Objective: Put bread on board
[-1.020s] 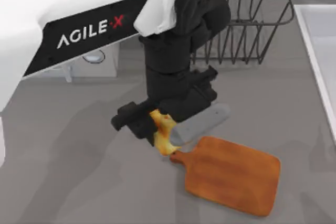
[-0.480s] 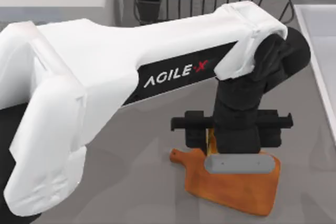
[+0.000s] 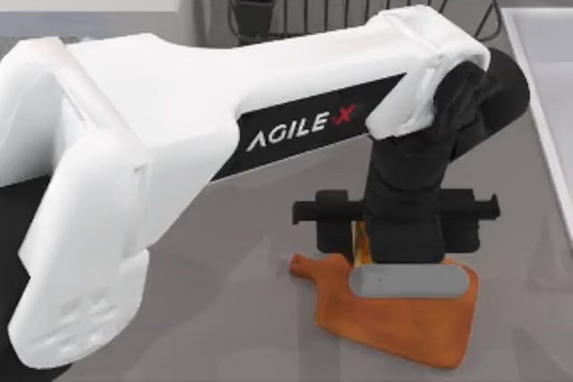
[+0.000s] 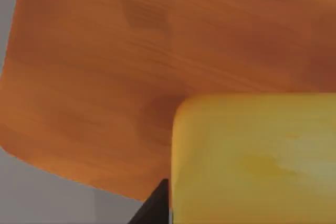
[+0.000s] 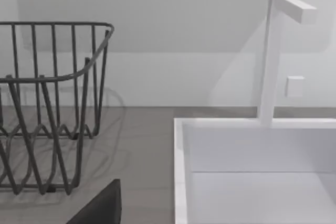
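Your left gripper (image 3: 405, 261) has swung right from beside the handle and now hangs steady over the board (image 3: 394, 328), clenched on the bread (image 4: 252, 161). Lowering and letting go looks next.

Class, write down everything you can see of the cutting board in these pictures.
The board is a flat, orange-brown slab with wood grain, a rounded rectangle with a short stubby handle pointing toward the top view's left. It lies on the grey table. The left gripper hangs over it, hiding its far part; the bread is above its surface.
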`<state>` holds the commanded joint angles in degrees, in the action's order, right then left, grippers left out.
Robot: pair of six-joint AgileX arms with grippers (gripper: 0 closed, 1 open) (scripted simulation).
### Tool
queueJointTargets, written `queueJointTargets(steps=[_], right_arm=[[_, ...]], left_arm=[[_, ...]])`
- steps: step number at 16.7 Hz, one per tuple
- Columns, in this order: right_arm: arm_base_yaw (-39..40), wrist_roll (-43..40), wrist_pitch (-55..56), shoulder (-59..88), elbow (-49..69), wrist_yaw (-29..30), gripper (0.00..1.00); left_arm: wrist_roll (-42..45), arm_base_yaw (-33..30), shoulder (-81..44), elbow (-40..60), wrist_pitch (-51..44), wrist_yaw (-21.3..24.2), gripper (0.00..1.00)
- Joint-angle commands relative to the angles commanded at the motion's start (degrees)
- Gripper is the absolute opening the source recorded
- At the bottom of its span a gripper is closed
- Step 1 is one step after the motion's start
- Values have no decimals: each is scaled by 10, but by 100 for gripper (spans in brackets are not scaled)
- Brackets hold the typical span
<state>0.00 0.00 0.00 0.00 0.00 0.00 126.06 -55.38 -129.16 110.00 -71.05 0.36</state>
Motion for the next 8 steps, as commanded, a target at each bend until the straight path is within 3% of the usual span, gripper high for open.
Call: queueJointTargets(steps=[8], right_arm=[[0,0,0,0,0,0,100]], left_arm=[[1,-2,-9,-48,65,1,0]])
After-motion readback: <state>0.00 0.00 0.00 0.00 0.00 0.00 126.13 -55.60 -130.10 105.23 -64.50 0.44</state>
